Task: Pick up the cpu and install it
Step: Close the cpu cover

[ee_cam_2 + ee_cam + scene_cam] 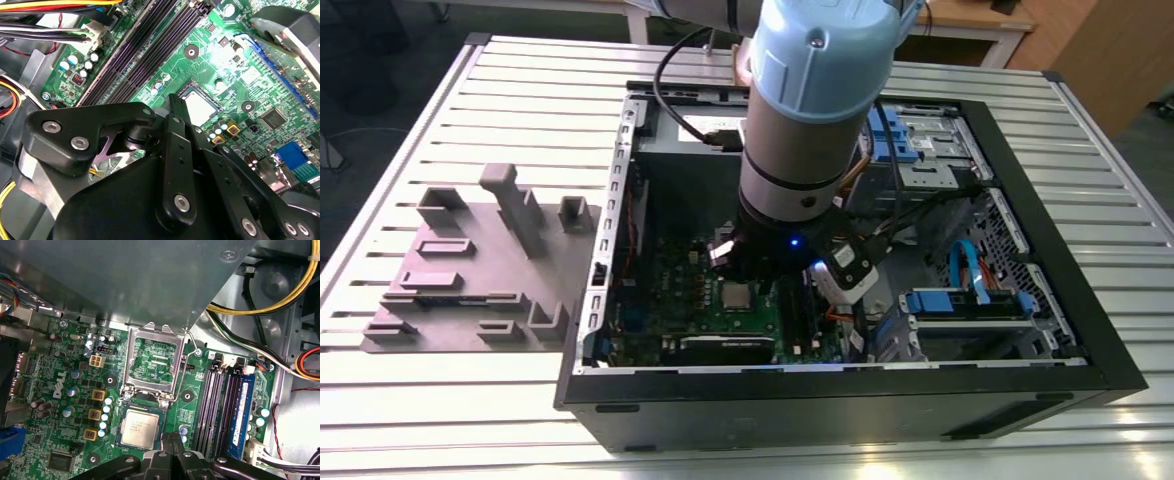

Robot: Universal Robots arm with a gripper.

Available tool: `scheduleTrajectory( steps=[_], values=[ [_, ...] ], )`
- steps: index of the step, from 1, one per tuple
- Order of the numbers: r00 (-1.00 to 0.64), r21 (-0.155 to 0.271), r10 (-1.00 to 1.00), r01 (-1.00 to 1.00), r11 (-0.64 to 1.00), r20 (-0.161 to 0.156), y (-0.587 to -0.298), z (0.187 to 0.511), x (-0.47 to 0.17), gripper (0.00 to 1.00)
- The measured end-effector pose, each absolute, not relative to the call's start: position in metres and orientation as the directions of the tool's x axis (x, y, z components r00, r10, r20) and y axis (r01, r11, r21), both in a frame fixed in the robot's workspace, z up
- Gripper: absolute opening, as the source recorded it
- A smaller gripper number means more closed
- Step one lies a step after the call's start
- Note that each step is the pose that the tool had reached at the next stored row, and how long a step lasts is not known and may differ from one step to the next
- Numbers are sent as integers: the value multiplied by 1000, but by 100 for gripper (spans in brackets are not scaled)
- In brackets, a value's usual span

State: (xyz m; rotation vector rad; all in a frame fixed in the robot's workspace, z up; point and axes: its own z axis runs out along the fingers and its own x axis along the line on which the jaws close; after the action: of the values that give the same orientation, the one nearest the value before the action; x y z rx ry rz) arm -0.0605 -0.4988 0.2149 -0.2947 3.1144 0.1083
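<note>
- The pincer [172,439] hangs over the circuit board [60,440] inside the computer case [854,410]. Its fingers seem pressed together, gripping nothing.
- The cpu [141,426] lies flat in its socket [144,403], below the pincer and just beside its tips. The hinged metal frame [154,362] beyond it stands open.
- It is probably light, stiff and thin, with a smooth top and a delicate underside. It is best held by two opposite edges, kept level and never squeezed hard.

Open black computer case [854,400] lying on a slatted metal table [520,100], grey plastic tray [467,262] just beside it at the exterior view's left. Inside, green circuit board [45,432], dark memory slots [212,405], yellow cables [272,300].
</note>
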Motion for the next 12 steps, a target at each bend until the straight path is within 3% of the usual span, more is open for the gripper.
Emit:
scheduleTrajectory(
  steps=[12],
  values=[
    [-957, 68, -290, -291, 954, -18, -499, 215, -61, 10]
  ],
)
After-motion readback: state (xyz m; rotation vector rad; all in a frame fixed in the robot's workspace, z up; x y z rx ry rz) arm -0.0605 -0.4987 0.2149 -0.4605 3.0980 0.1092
